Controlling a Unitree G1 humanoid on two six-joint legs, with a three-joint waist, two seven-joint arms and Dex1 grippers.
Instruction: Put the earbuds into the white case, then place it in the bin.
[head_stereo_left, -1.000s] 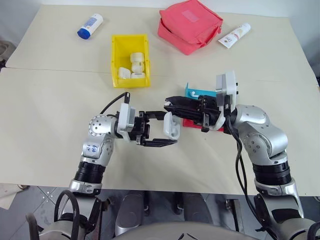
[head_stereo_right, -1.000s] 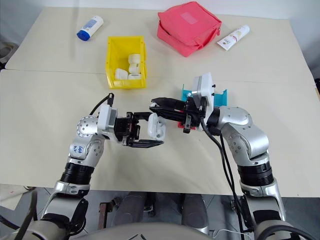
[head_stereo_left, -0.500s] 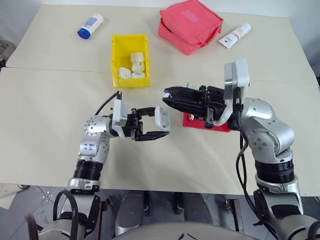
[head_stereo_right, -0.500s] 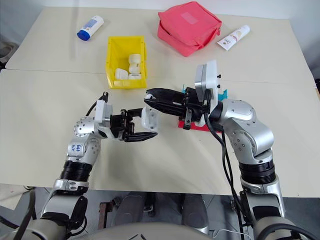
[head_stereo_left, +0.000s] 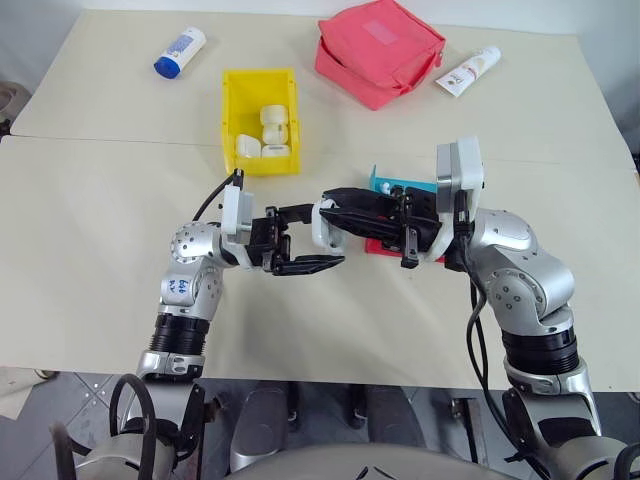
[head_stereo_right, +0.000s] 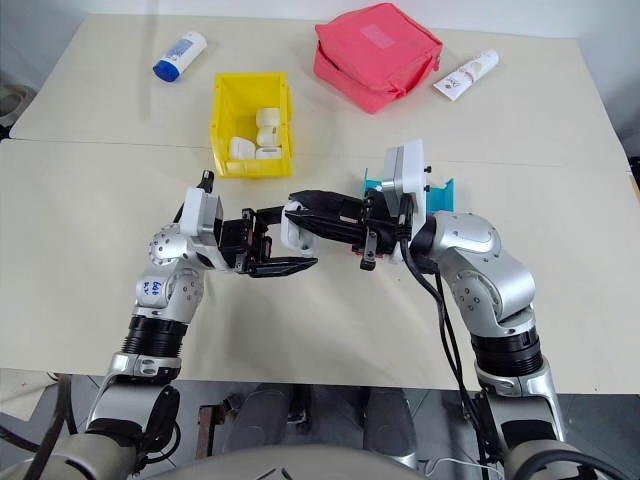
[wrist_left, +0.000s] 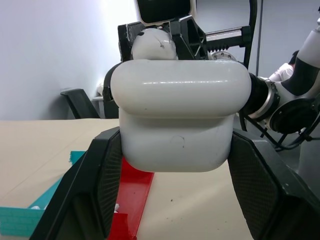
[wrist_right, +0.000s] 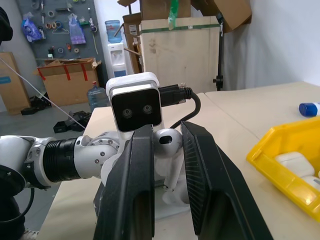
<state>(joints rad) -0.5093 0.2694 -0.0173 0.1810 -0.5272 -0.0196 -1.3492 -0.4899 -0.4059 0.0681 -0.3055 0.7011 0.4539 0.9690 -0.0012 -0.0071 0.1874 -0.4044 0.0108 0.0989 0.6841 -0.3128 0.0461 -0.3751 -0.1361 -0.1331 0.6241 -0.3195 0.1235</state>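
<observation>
Left fingers (head_stereo_left: 318, 242) clamp white case (wrist_left: 180, 115); right fingers (wrist_right: 165, 165) pinch earbud (wrist_right: 167, 141) above it.

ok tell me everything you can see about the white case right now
The white case is a small, glossy, rounded-rectangular plastic shell with a seam line between lid and body; the lid looks open. The left gripper clamps it by its sides, holding it above the table. The right gripper holds an earbud right at the case's top edge.
</observation>
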